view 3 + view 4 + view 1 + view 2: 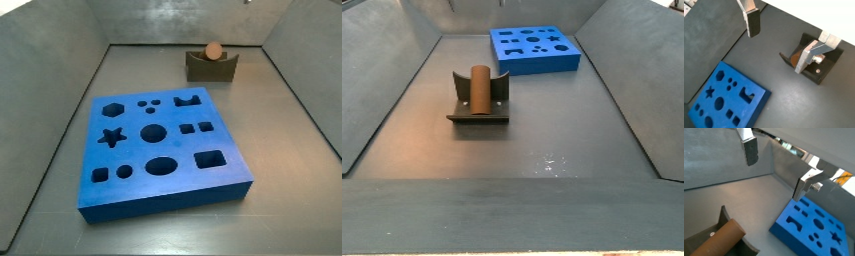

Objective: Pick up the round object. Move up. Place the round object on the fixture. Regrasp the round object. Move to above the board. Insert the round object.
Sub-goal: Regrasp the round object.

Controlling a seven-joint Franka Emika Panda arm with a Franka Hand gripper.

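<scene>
The round object [476, 88], a brown-orange peg, lies in the notch of the dark fixture [477, 112]. From a side view its light end face [213, 50] shows above the fixture [211, 68] near the far wall. The blue board [160, 140] with shaped holes lies flat on the floor. My gripper [777, 42] hangs high above the floor, open, with nothing between its fingers. In both wrist views the peg [714, 243] and fixture [825, 70] sit below and off to one side, and the board [727, 100] [814, 225] off to the other. Only the gripper's fingertips show in the side views, at the top edge.
Sloping grey metal walls [60, 90] [389, 80] enclose the grey floor on all sides. The board [533, 48] lies apart from the fixture, with bare floor [543, 130] between them.
</scene>
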